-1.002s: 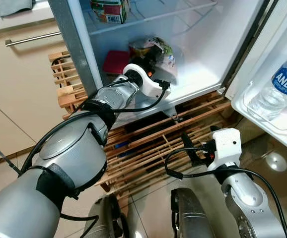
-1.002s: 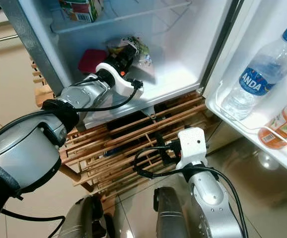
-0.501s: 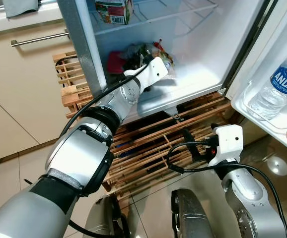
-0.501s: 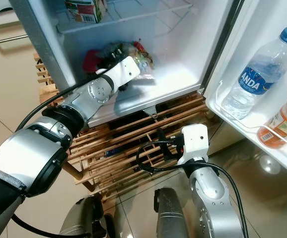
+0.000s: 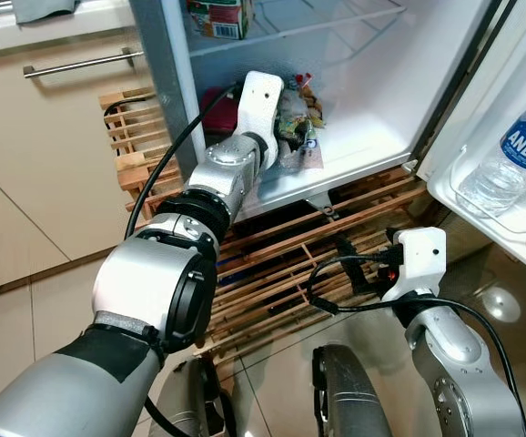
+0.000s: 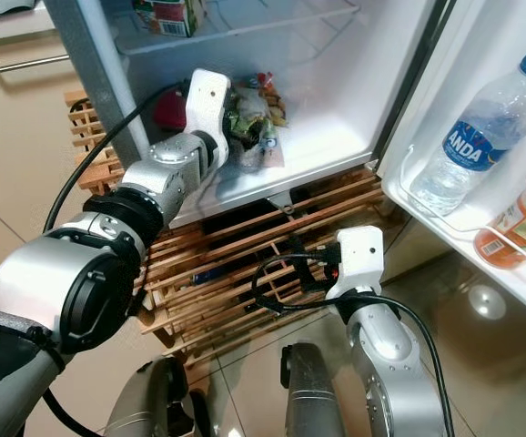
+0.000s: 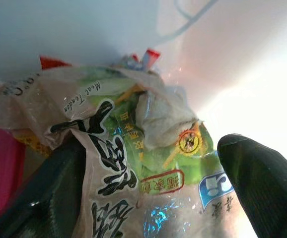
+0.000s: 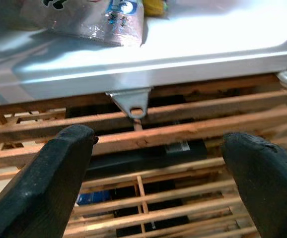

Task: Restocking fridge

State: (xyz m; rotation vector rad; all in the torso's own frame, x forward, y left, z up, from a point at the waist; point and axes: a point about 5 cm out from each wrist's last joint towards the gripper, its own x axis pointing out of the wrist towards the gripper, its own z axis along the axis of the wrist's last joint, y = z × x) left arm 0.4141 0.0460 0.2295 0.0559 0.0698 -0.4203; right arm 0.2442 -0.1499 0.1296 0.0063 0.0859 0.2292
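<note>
Left pincer (image 7: 148, 163) inside fridge (image 5: 354, 82), wide open, fingers either side of snack bag (image 7: 138, 148), not squeezing. Bag lying on fridge floor, beside red box (image 6: 170, 105). Placing step, likely. Next: pull arm out straight. Right pincer (image 8: 158, 173) open, empty, above wooden rack (image 5: 281, 264).

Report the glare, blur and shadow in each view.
Left wrist view: the fridge wall beside the snack bag is blown out white; both fingers are soft. Right wrist view: the fridge floor glares, the wooden rack is sharp, its gaps dark. Eye views: sharp; a light spot reflects off the floor tile.
</note>
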